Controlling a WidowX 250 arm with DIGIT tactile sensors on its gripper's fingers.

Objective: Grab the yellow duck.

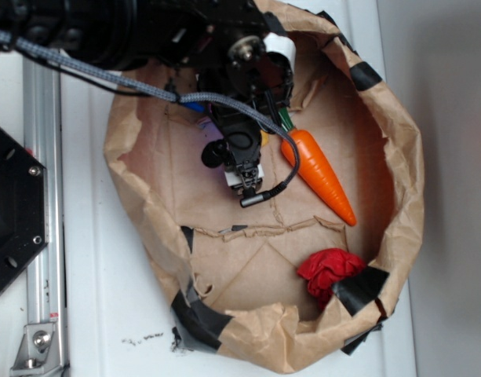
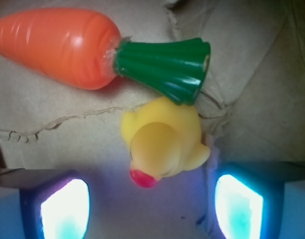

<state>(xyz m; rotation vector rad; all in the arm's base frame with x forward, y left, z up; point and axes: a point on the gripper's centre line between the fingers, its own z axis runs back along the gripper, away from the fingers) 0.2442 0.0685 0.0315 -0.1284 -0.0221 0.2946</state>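
Small yellow duck sits upright, red beak pointing down-frame.

The duck lies beside the carrot's leafy end, between the gripper's fingers.

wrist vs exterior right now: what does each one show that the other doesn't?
Wrist only: the yellow duck, lying against the carrot's green top, and the two glowing fingers apart on either side of it, not touching it. In the exterior view the arm hides the duck.

Exterior only: the whole paper bag with its black tape patches, the red cloth near its rim, the arm and cable, and the metal rail beside the bag.

Both: the carrot and the brown paper floor.
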